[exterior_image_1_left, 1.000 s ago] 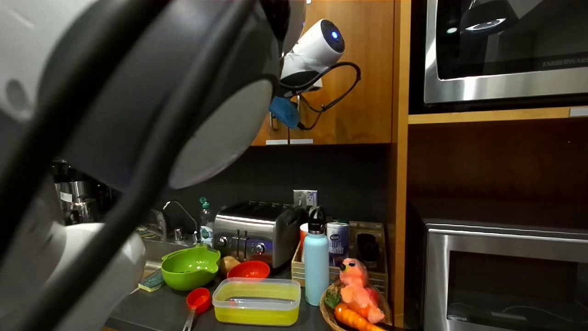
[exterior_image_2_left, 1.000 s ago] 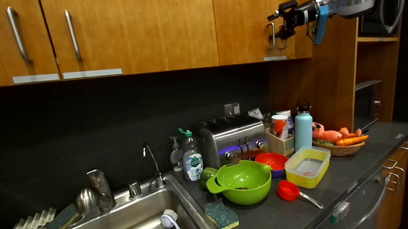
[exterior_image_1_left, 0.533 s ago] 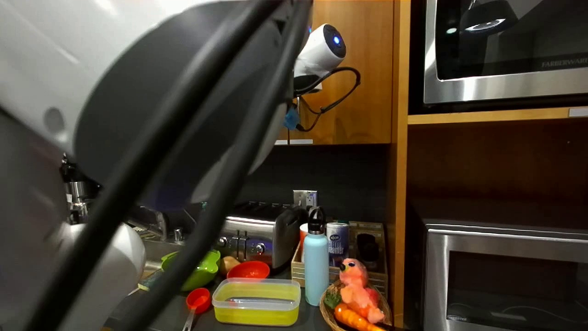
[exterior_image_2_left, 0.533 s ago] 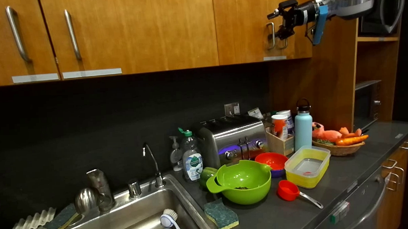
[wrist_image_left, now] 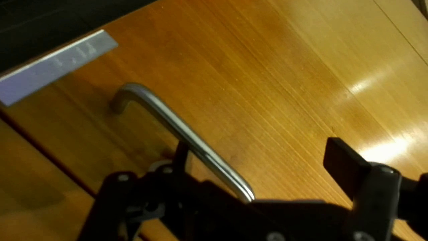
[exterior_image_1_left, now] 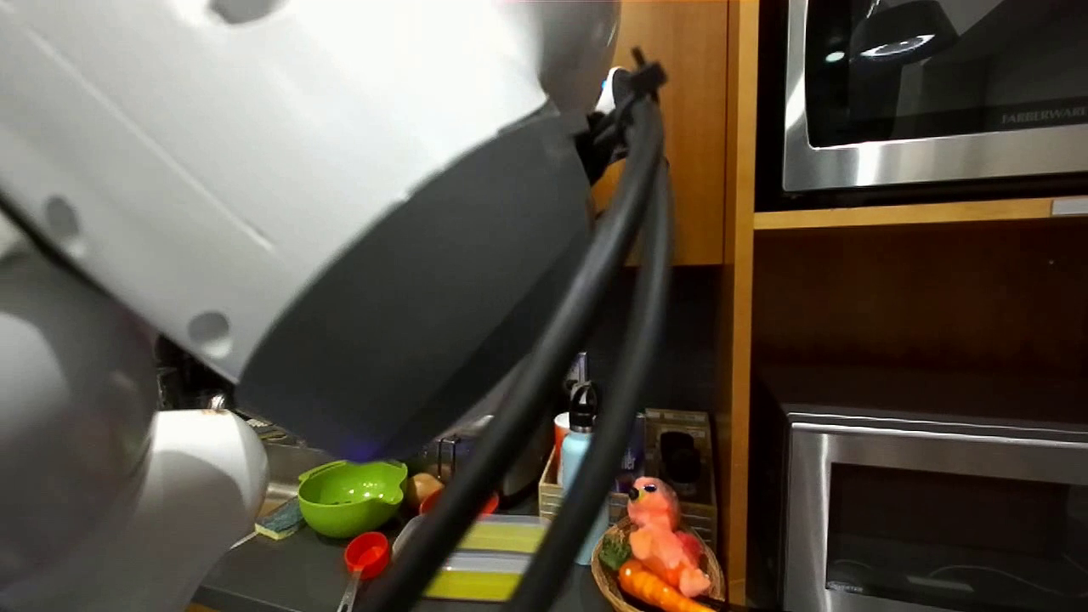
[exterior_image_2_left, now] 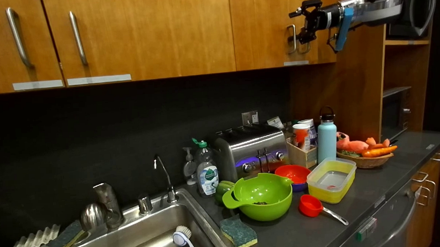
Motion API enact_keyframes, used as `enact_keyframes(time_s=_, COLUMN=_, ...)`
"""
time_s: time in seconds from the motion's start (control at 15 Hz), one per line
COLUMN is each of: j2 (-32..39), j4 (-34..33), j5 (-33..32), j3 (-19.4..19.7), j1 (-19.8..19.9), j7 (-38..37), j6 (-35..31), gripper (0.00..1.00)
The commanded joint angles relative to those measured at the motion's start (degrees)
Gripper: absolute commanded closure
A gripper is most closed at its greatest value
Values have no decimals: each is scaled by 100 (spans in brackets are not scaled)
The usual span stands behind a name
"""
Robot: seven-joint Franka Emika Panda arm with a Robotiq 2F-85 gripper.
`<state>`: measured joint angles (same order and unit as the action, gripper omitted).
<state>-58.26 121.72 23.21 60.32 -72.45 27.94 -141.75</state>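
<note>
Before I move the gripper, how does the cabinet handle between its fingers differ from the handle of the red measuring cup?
The cabinet handle is bent into the door at both ends; the cup handle has one free end.
The cabinet handle stands upright; the cup handle lies low over the counter.
The open gripper has the cabinet handle between its fingers; the cup handle is far below it.
Both look silvery and metallic.

Hand (wrist_image_left: 259,150): black. Cabinet handle (wrist_image_left: 192,137): shiny silver. Cabinet door (wrist_image_left: 267,110): orange-brown, streaky straight wood grain. Label strip (wrist_image_left: 57,68): pale lilac-grey, faint lighter marks. Arm (exterior_image_1_left: 382,127): white and dark grey. Desk (exterior_image_2_left: 293,234): plain dark grey. Mixing bowl (exterior_image_2_left: 265,209): lime green. Water bottle (exterior_image_2_left: 326,141): light blue, black cap (exterior_image_2_left: 327,117). Scoop (exterior_image_2_left: 310,207): red, silver stem (exterior_image_2_left: 336,216). Sponge (exterior_image_2_left: 239,230): dark green top, yellow underside. Carrot (exterior_image_2_left: 378,152): orange. Plush bird (exterior_image_1_left: 659,544): pink.
</note>
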Motion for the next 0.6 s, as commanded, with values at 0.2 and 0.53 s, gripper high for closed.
enact_keyframes(time_s=0.2, j2=-471, j4=204, j5=159, j3=-81, j1=-404, j7=37, j6=-478, gripper=0)
enact_keyframes(time_s=0.53, j2=-617, j4=338, j5=79, j3=-118, j1=-483, j7=-28, j6=-614, gripper=0)
